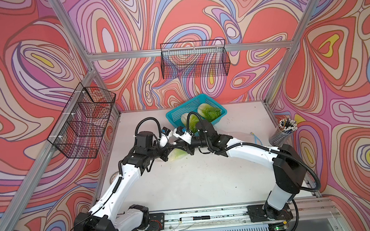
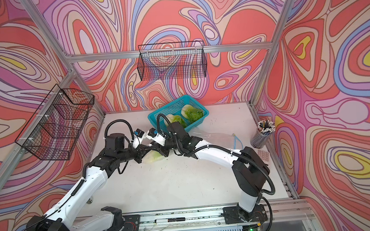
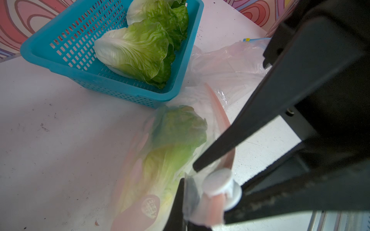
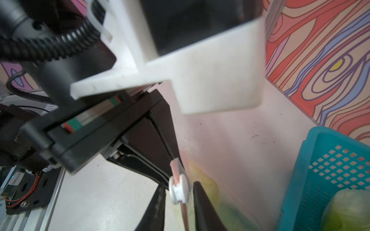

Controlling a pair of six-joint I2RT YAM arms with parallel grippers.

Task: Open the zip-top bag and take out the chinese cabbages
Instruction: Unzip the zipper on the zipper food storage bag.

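Both arms meet over the middle of the white table [image 1: 195, 182], right above the zip-top bag [image 3: 136, 164]. The bag's zip end is held up off the table, just on the near side of a teal plastic basket [image 1: 179, 112].

The left gripper [image 3: 186, 208] is clamped tight on the end of the bag's pink zip strip, with no gap between its fingers. The right gripper [image 4: 178, 185] reaches in from the right. Its fingers [image 4: 202, 202] are set narrow, one on either side of the bag's white slider [image 4: 178, 192]. From here I can't tell whether they are pressing on the slider or only close beside it.

Two of the chinese cabbages sit side by side in the basket at the far middle of the table. One is further right [image 1: 209, 112] and one is nearer the arms [image 1: 189, 120], and both show in both top views. The third cabbage [image 3: 176, 138] is inside the bag, its green leaves showing through the clear plastic under the gripper tips. I can't make out whether the bag's mouth is parted.

To the right of the arms a second clear bag [image 2: 217, 138] with a blue zip lies flat on the table. Further right, against the right wall, stands a cup of pencils [image 2: 264, 130].
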